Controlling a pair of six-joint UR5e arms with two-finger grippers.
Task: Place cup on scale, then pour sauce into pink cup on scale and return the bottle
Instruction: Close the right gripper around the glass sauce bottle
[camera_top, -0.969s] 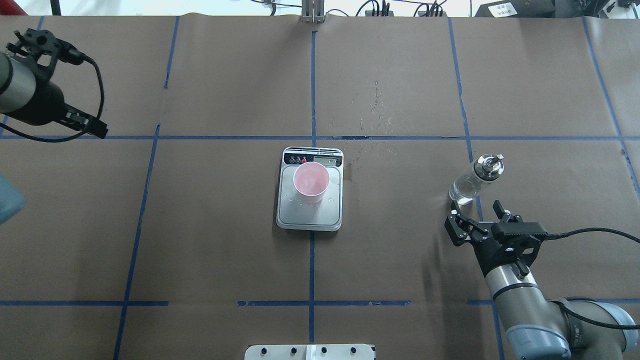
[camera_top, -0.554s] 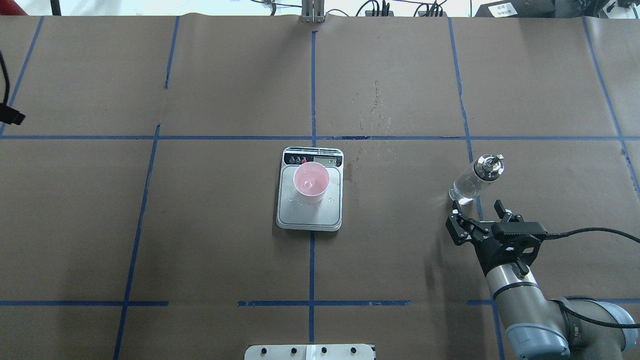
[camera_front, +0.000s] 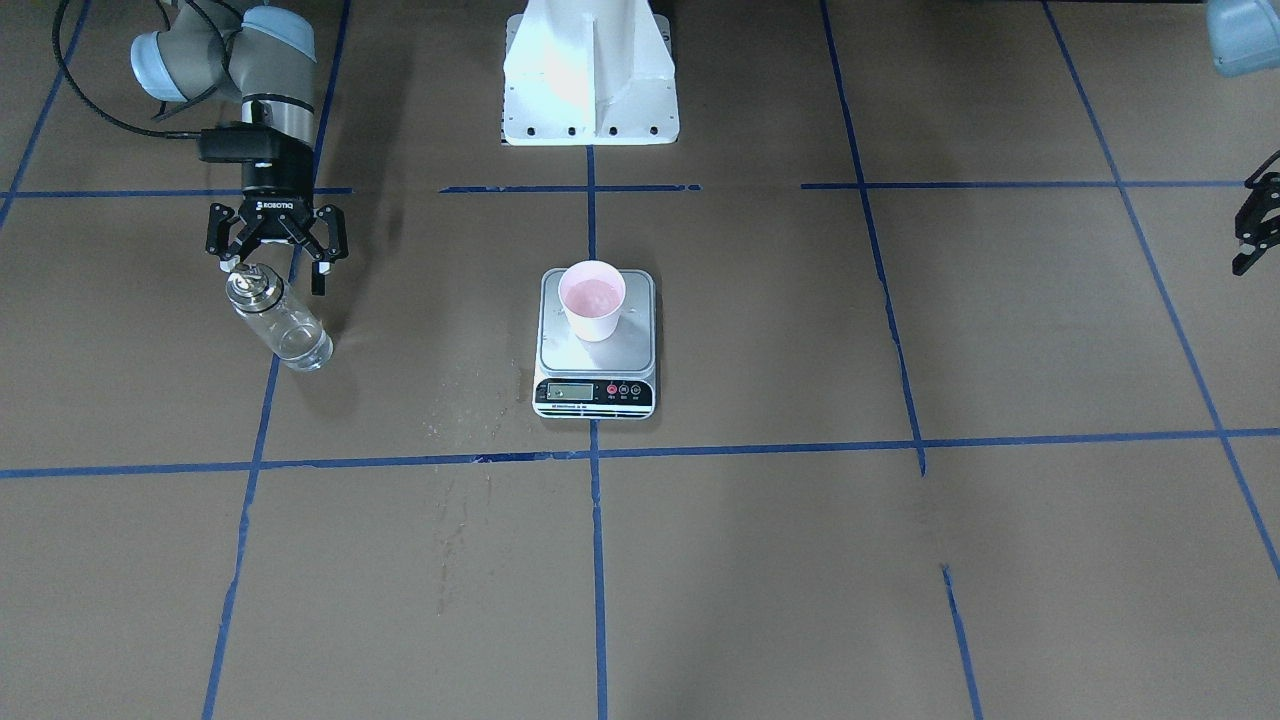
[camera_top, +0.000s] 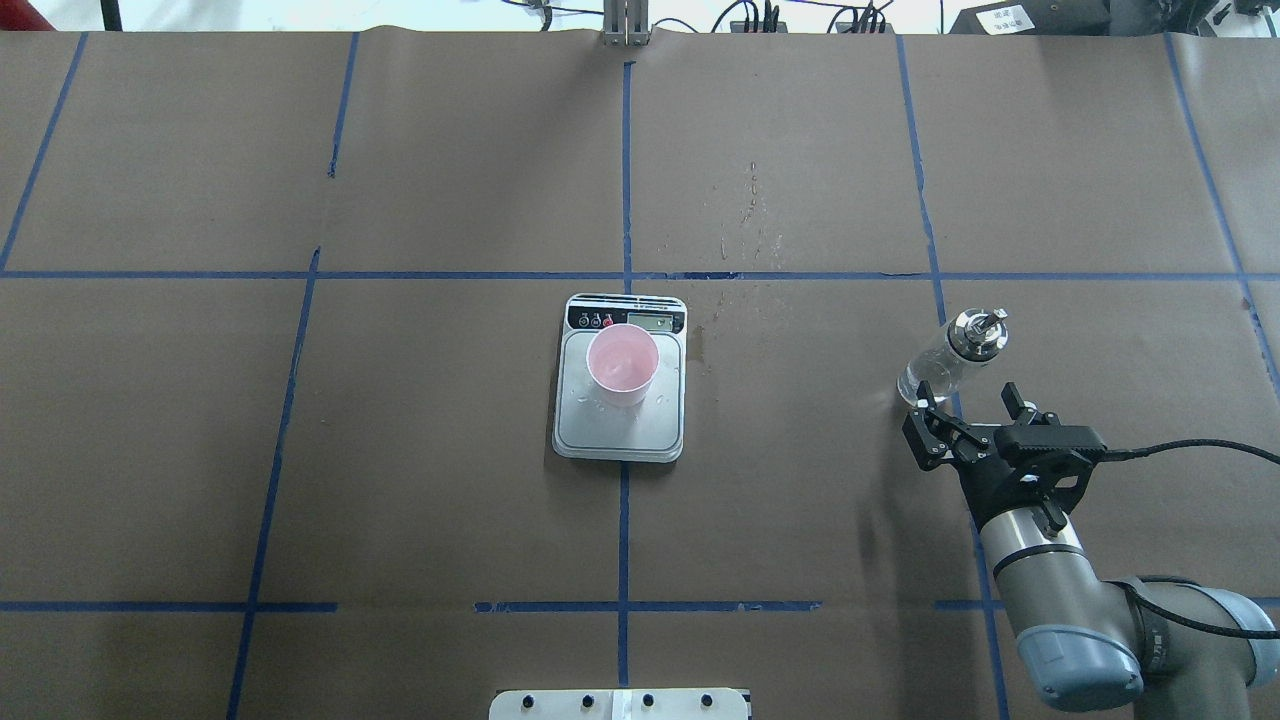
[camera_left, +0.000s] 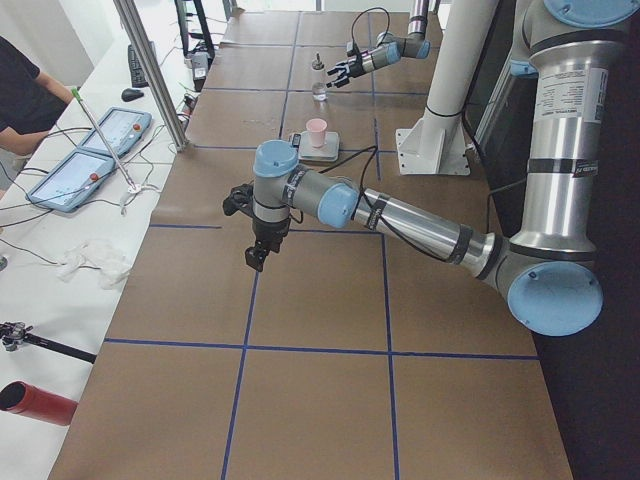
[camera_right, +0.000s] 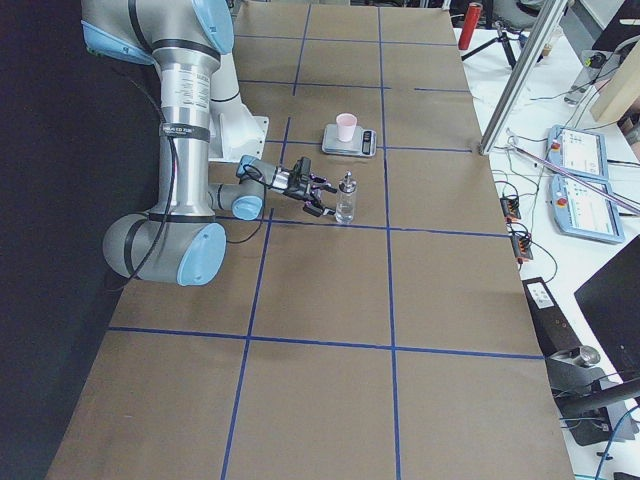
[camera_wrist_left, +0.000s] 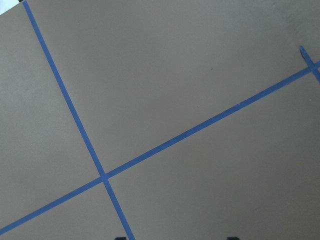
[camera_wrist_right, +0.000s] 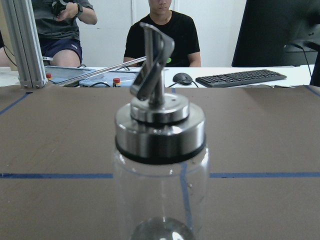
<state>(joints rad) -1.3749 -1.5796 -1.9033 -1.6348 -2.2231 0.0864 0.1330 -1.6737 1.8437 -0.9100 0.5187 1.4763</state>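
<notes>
The pink cup (camera_top: 622, 365) stands upright on the silver scale (camera_top: 620, 432) at the table's middle; both also show in the front view, cup (camera_front: 592, 298) on scale (camera_front: 630, 347). The clear bottle (camera_top: 945, 362) with its silver cap stands on the table to the right and fills the right wrist view (camera_wrist_right: 160, 150). My right gripper (camera_top: 968, 405) is open just behind the bottle, its fingers level with the bottle's upper part and not touching it. My left gripper (camera_front: 1255, 225) is far to the left, out of the overhead view, open and empty over bare paper.
Brown paper with a blue tape grid covers the table. Droplets lie on the scale's platform, and wet marks (camera_top: 745, 215) dot the paper beyond it. The white robot base (camera_front: 590, 70) is at the near edge. Operators (camera_wrist_right: 162, 30) sit past the far edge.
My left arm has drawn back to the left and out of the overhead view. My right gripper has moved slightly forward, closer to the bottle, still open.
</notes>
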